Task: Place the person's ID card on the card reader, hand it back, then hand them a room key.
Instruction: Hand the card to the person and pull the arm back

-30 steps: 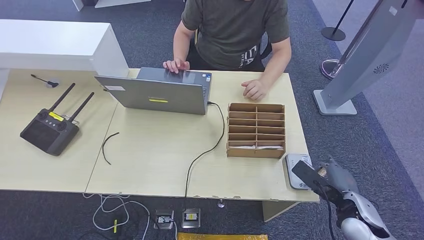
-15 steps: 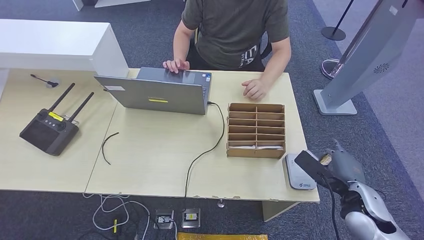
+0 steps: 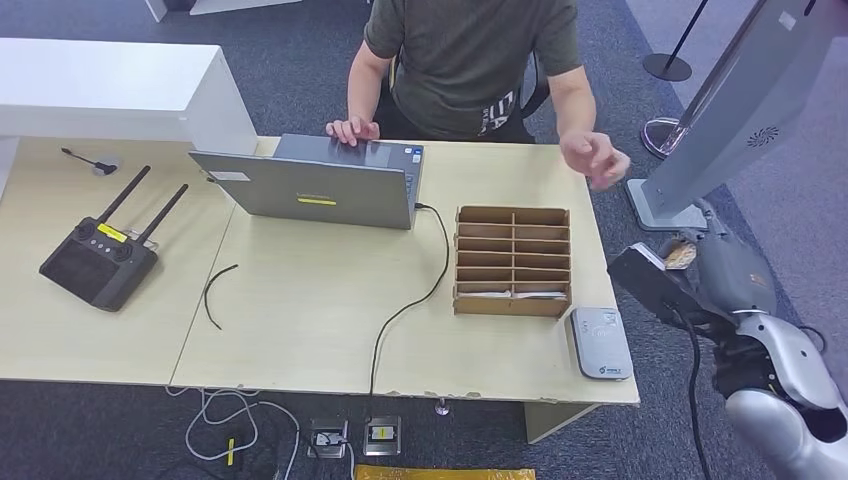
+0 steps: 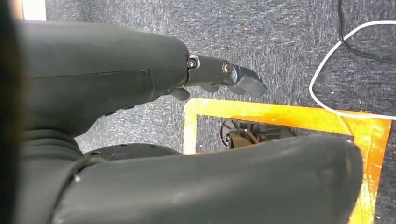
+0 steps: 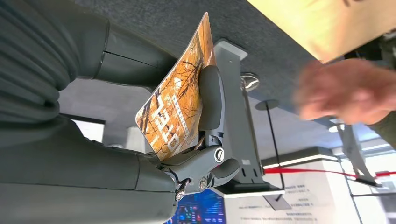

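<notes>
My right hand point(image 3: 722, 270) is raised beyond the desk's right edge and pinches an orange printed card point(image 5: 180, 102) between thumb and fingers; a corner of the card point(image 3: 681, 255) peeks out in the head view. The grey card reader point(image 3: 600, 342) lies bare on the desk's front right corner. A person in a dark green shirt point(image 3: 470, 55) sits behind the desk, with one hand point(image 3: 596, 158) lifted, blurred, in the air toward my right hand, and the other on the laptop point(image 3: 320, 180). My left hand point(image 4: 140, 74) hangs over the floor holding nothing, fingers apart.
A cardboard slot box point(image 3: 512, 260) with white cards in its front row stands beside the reader. A black cable point(image 3: 415, 300) runs from the laptop over the desk's front edge. A black controller point(image 3: 98, 262) lies at the left. A grey kiosk stand point(image 3: 735, 110) rises at the right.
My right hand has risen from over the card reader, up and to the right with the card. The person's hand has lifted off the desk and moved toward it.
</notes>
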